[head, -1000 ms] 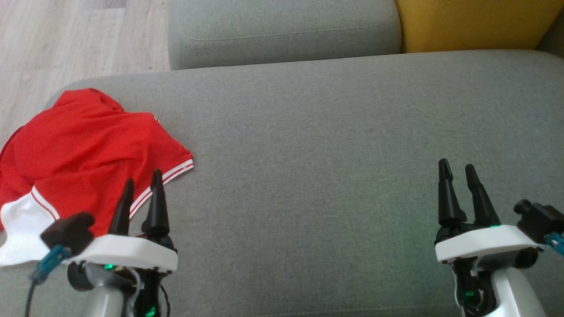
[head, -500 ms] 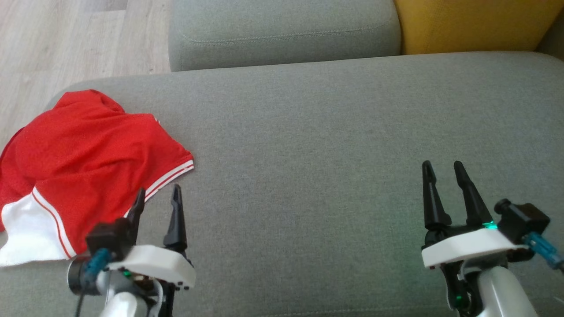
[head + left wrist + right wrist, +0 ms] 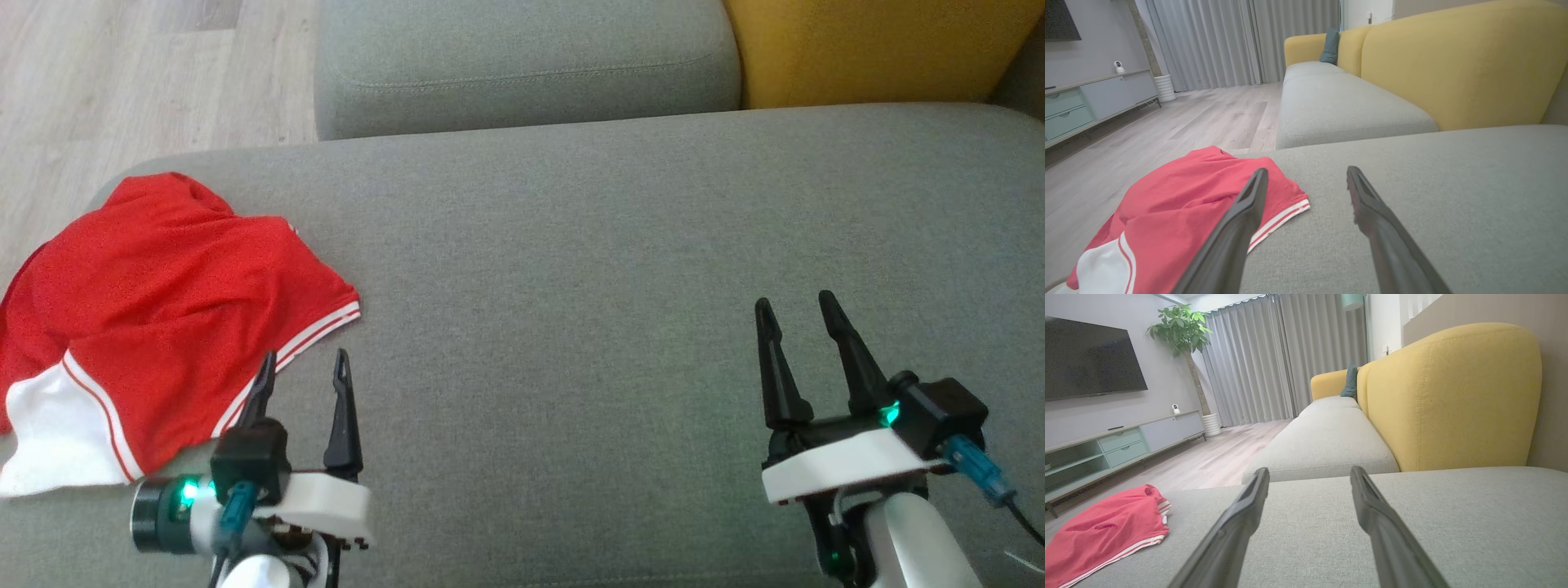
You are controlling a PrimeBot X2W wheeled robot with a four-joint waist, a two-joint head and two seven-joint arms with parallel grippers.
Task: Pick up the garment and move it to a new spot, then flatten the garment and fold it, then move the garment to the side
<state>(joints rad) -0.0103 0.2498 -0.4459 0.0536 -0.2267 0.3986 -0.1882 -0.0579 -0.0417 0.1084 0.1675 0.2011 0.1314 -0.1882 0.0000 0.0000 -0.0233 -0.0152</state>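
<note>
The garment (image 3: 155, 310) is a red piece with white trim, lying loosely folded on the left end of the grey couch seat (image 3: 571, 269). It also appears in the left wrist view as the red garment (image 3: 1180, 204) and far left in the right wrist view (image 3: 1102, 535). My left gripper (image 3: 304, 367) hovers open just off the garment's near right edge, nothing between its fingers. Far to the right, my right gripper (image 3: 793, 309) stands open over bare cushion, also holding nothing.
A second grey seat cushion (image 3: 522, 57) lies beyond, with a yellow backrest (image 3: 873, 49) at the upper right. Wooden floor (image 3: 122, 73) drops off past the couch's left edge. A TV console (image 3: 1118, 445) and potted plant (image 3: 1184, 339) stand across the room.
My left gripper has drawn back to the right, off the garment, and turned at the wrist. The right gripper has shifted slightly left. The head view has drifted a little.
</note>
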